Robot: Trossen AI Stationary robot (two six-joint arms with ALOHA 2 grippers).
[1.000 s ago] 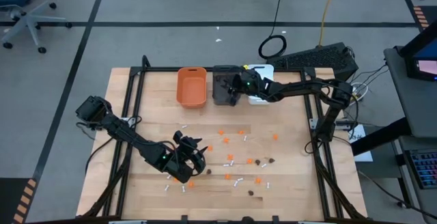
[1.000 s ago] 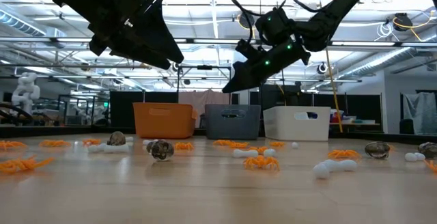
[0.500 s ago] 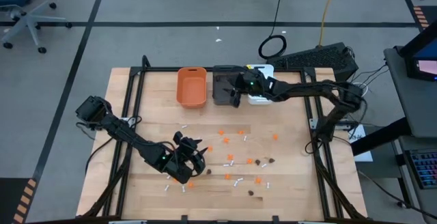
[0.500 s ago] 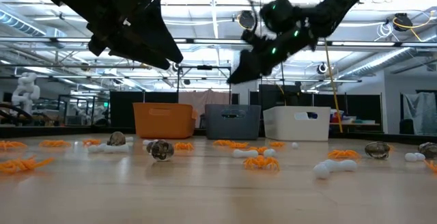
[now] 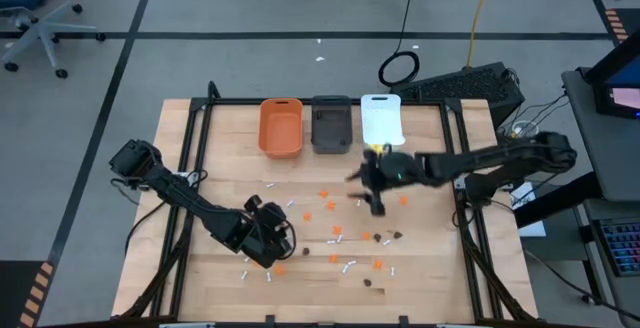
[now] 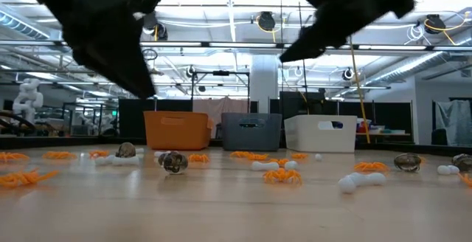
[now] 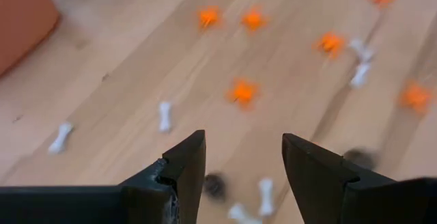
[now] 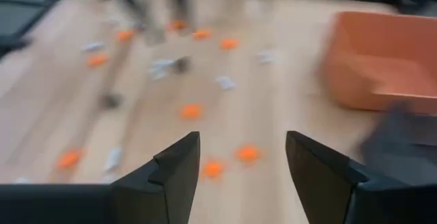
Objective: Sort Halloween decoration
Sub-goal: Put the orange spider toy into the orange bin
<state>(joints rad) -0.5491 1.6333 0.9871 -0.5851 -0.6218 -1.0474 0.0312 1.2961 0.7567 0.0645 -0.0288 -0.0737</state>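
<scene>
Right gripper [image 5: 372,190] has swung from above the dark grey bin [image 5: 331,126] down to table centre, fingers apart and empty; left gripper [image 5: 262,240], fingers apart, hovers at 7 o'clock. Halloween decoration [image 5: 337,233] lies scattered from centre toward 6 o'clock — roughly nine orange blobs, twelve white sticks, four dark lumps. Likely light, small, skittery; pinch each across its middle. Three bins at 12 o'clock — orange bin [image 5: 280,127], grey, white bin [image 5: 381,119].

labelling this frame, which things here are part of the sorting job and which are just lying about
Job:
- orange pieces
- dark lumps
- white sticks
- orange bin
- dark grey bin
- white bin

Lying about:
- cable coil on the floor
- office chair
</scene>
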